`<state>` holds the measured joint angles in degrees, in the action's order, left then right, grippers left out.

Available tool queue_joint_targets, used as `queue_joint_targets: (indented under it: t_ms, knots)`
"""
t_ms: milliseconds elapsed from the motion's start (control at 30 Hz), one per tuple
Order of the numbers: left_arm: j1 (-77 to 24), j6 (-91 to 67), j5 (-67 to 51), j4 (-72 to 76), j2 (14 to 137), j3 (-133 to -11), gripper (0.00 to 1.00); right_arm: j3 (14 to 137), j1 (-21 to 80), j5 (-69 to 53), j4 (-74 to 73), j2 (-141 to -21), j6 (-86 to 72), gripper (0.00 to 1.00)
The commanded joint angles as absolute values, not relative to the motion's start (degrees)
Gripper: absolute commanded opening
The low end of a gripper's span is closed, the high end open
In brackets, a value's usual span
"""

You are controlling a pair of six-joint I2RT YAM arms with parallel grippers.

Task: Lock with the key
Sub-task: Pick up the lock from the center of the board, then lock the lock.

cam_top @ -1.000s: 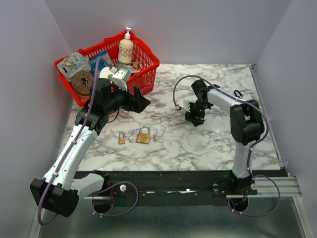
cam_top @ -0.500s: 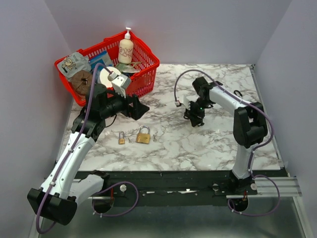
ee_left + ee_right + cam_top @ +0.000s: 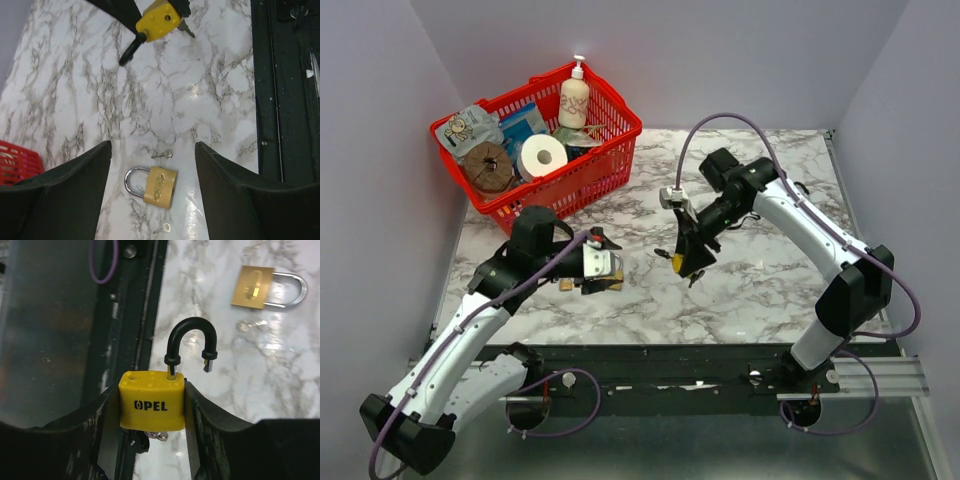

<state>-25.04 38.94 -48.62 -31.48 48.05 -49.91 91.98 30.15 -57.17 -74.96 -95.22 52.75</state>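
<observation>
My right gripper (image 3: 688,262) (image 3: 151,407) is shut on a yellow padlock (image 3: 151,400) marked OPEL and holds it above the table. Its black shackle (image 3: 191,347) is open, with one leg out of the body. A key with a ring (image 3: 150,437) hangs under the padlock. The padlock also shows in the left wrist view (image 3: 159,20). My left gripper (image 3: 603,270) (image 3: 152,147) is open well above a brass padlock (image 3: 160,186) with a shut shackle, which shows between its fingers in the left wrist view. Two small loose keys (image 3: 162,155) lie beside that padlock.
A red basket (image 3: 610,150) with a bottle, a paper roll and packets stands at the back left. A small brass lock (image 3: 566,285) lies left of my left gripper. The table's black front edge (image 3: 285,100) runs close to both grippers.
My right gripper has swung left and toward the front, now holding the yellow padlock up. My left gripper has come away from the basket and down over the brass padlock.
</observation>
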Motion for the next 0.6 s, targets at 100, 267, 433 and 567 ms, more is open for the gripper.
queue_joint_targets:
  t_ms: [100,267,433,567]
  knots:
    - [-36.4,49.5,-42.7,-27.4,50.4,-51.9,0.69,90.4,34.7,-66.1,-87.4,-94.0,47.4,0.01]
    - [-40.1,47.7,-41.2,-25.6,52.0,-52.9,0.62,90.3,37.2,-66.4,-87.4,-93.8,45.8,0.01]
    - [-43.1,46.8,-39.4,-24.3,53.3,-53.5,0.59,90.8,38.9,-65.8,-87.2,-94.0,45.5,0.01]
    - [-44.5,46.6,-38.6,-23.7,53.8,-53.4,0.56,91.8,39.5,-65.9,-87.5,-94.2,45.2,0.01]
